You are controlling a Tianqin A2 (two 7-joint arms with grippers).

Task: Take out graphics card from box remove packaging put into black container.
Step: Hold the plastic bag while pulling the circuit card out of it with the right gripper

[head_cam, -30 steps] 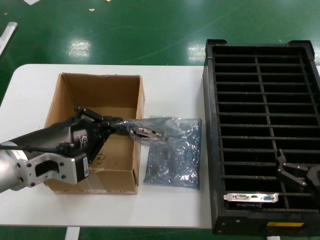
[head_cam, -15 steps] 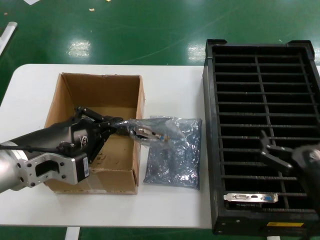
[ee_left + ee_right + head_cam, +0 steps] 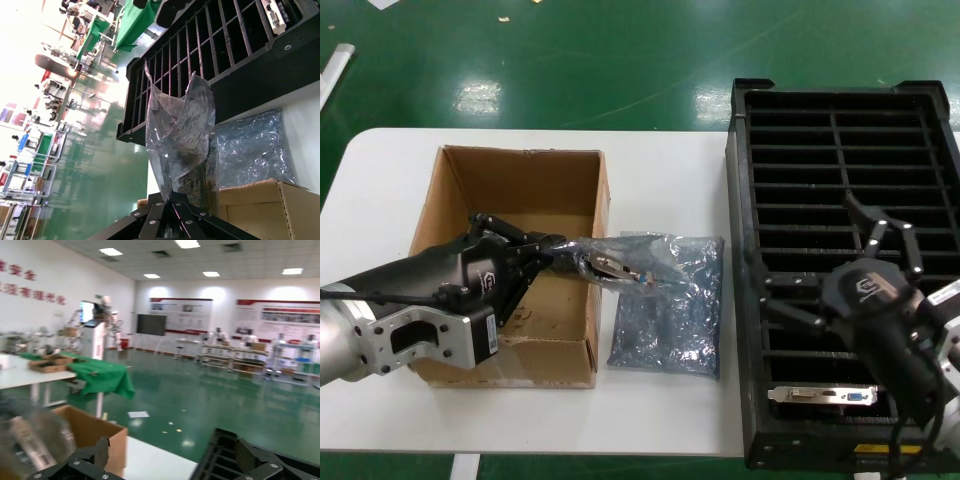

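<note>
Your left gripper [image 3: 558, 252]: jaws clamped on the packaging [image 3: 640, 268], bagged graphics card lying long axis toward 3 o'clock, above the box [image 3: 510, 190] edge. Right gripper [image 3: 840, 270]: jaws spread, empty, over the black container [image 3: 745, 300], nearer arm.
</note>
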